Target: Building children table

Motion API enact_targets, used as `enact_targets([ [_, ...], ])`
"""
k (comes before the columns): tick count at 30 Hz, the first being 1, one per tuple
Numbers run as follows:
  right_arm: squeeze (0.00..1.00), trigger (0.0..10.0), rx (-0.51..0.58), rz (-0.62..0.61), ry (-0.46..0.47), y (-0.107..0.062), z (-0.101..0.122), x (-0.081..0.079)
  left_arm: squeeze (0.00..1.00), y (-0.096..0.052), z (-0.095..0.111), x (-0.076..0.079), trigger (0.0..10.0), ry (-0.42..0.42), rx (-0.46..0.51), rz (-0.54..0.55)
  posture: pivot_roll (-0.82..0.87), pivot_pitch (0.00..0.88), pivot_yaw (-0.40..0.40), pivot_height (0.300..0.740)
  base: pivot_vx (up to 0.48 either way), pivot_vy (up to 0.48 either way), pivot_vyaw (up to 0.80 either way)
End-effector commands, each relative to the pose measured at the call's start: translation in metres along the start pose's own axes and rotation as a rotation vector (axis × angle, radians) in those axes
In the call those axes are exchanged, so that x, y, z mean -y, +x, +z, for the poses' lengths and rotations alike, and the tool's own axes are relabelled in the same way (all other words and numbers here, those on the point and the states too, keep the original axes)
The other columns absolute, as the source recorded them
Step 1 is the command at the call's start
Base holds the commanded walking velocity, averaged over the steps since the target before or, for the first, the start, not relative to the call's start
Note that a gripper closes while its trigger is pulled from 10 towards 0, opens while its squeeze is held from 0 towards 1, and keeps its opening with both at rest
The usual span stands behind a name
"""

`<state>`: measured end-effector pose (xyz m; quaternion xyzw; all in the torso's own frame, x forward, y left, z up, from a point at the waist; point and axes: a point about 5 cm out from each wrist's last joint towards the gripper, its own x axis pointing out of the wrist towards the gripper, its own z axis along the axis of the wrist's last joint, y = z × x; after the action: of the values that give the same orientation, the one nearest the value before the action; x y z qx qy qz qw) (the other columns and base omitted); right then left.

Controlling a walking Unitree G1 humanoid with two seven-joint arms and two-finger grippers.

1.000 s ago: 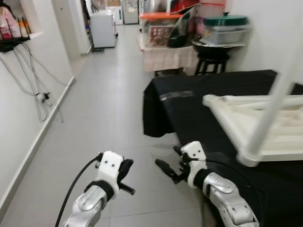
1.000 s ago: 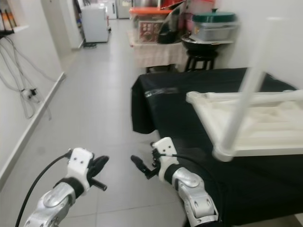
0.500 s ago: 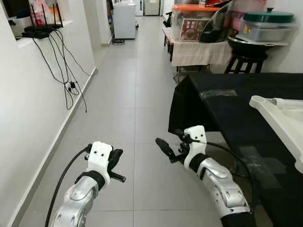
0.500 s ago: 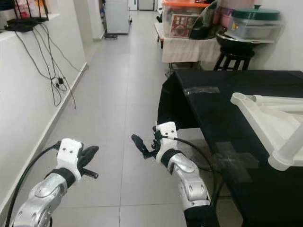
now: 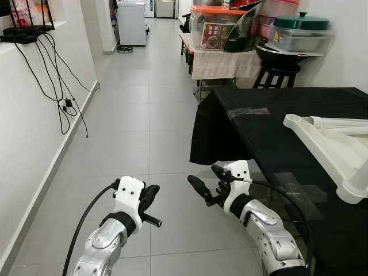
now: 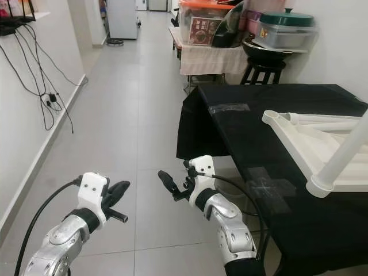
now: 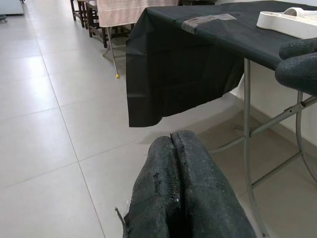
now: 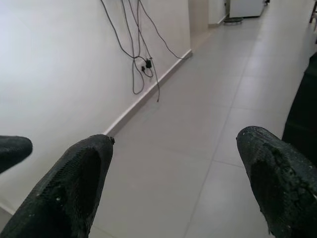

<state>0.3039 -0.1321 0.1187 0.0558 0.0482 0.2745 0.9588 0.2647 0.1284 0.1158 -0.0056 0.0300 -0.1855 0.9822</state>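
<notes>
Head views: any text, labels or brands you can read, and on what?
None can be read.
Clear bin with the orange lid: a red printed label, too small and blurred to read.
Packets on the wall shelf: printing blurred.
White table top, black cloth with its tape patches, left gripper, right gripper: no markings that I can see.

Folding table draped in black cloth [image 5: 270, 123] at right of frame, upturned white children's table [image 5: 330, 146] lying on it near the right edge, clear tape patches [image 5: 248, 111] stuck on the cloth
</notes>
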Motion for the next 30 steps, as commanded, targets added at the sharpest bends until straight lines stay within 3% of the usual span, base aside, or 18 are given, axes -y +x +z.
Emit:
enact_targets([
  [1, 0.0, 10.0, 0.02, 0.016, 0.038, -0.0029, 0.0019, -0.0002, 0.0, -0.0012, -0.0027, 0.0019, 10.0, -0.02, -0.006, -0.01, -0.01, 0.0, -0.07, 0.74, 0.244, 0.0, 0.0],
  [9, 0.0, 10.0, 0.074, 0.014, 0.156, -0.0054, 0.0066, 0.0046, 0.0, 0.0004, -0.0041, 0.0036, 10.0, -0.034, -0.002, -0.02, -0.03, 0.0, -0.068, 0.74, 0.241, 0.0, 0.0],
  [22, 0.0, 10.0, 0.057, 0.019, 0.129, -0.0011, 0.0043, 0.0032, 0.0, 0.0022, -0.0046, 0.0011, 10.0, -0.051, -0.002, -0.027, -0.04, 0.0, -0.058, 0.74, 0.248, 0.0, 0.0],
  [30, 0.0, 10.0, 0.051, 0.014, 0.159, 0.0006, 0.0027, 0.0056, 0.0, 0.0048, -0.003, -0.0011, 10.0, -0.049, 0.001, -0.026, -0.03, 0.0, -0.057, 0.74, 0.247, 0.0, 0.0],
])
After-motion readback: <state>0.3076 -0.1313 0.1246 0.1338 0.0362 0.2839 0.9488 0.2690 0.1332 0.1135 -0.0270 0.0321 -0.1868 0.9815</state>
